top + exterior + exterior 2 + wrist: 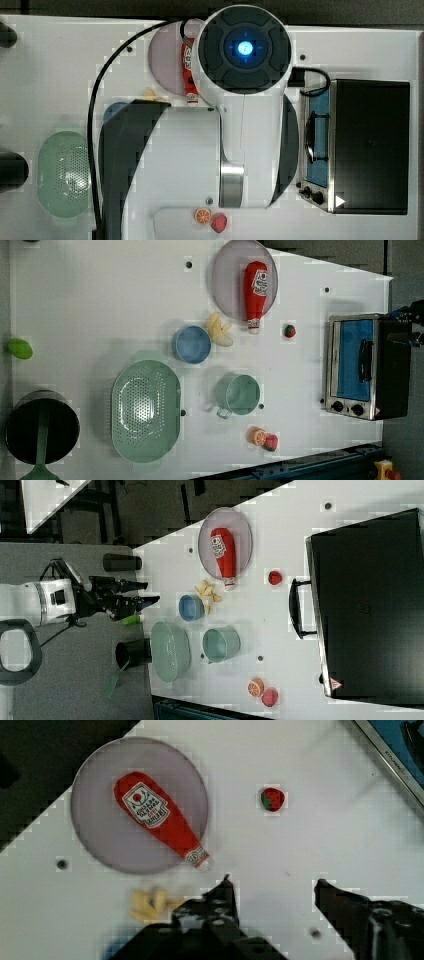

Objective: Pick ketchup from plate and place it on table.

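Observation:
The ketchup [255, 290] is a slim red bottle lying flat on the pale lilac plate [227, 280], its whitish cap poking over the rim toward the banana pieces. It also shows in the wrist view as ketchup [159, 819] on the plate [100, 840], and in the top view as ketchup [189, 70] beside the arm's head. My gripper [274, 882] hovers open above the white table [325, 830], high up and nearly over the bottle's cap end, with nothing between its fingers. In the right view the gripper [152, 592] hangs well off the plate.
A strawberry [289, 330] lies beside the plate. Banana pieces [220, 330], a blue bowl [192, 344], a green cup [237, 395] and a green perforated basket [145, 410] fill the middle. A toaster oven [365, 367] stands at the left view's right. An orange slice [258, 436] lies near the edge.

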Robot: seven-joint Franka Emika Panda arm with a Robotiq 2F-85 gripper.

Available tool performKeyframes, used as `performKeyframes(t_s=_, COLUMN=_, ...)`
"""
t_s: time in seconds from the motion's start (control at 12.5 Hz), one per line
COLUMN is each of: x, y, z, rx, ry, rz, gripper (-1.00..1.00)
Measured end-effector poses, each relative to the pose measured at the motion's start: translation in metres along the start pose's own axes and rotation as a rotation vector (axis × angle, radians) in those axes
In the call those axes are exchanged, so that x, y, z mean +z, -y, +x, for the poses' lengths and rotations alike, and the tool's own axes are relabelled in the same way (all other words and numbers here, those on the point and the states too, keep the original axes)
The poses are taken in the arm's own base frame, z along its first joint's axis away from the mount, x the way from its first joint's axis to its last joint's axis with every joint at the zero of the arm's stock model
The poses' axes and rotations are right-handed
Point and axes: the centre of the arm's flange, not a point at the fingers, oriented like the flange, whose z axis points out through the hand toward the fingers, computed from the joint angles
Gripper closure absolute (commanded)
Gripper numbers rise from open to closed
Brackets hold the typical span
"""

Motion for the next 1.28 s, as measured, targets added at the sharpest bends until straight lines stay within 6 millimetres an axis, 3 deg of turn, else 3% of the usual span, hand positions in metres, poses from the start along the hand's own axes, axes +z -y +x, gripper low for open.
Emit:
performKeyframes(t_s=0.16, x=-0.001, y=-0.032, z=-0.033, rx=0.014, ry=0.119, rz=-0.117, gripper=-0.82)
performKeyframes(t_s=0.24, x=-0.014, y=-0.042, z=-0.042, rx=0.022, ry=0.110, rz=-0.112, gripper=-1.00)
performKeyframes(t_s=0.48, x=-0.061, y=-0.054, z=-0.047, rx=0.042, ry=0.021, rz=-0.036, gripper=-1.00)
performKeyframes(t_s=0.64, x=-0.070, y=-0.051, z=-0.041, rx=0.048, ry=-0.008, rz=-0.007, gripper=-1.00)
performKeyframes(t_s=0.72, x=-0.063, y=-0.046, z=-0.036, rx=0.045, ry=0.003, rz=-0.012, gripper=-1.00)
performKeyframes(t_s=0.96, x=-0.001, y=-0.007, z=-0.014, rx=-0.011, ry=0.043, rz=-0.035, gripper=-1.00)
performKeyframes(t_s=1.28, x=0.123, y=0.038, z=0.008, rx=-0.157, ry=0.145, rz=-0.076, gripper=-1.00)
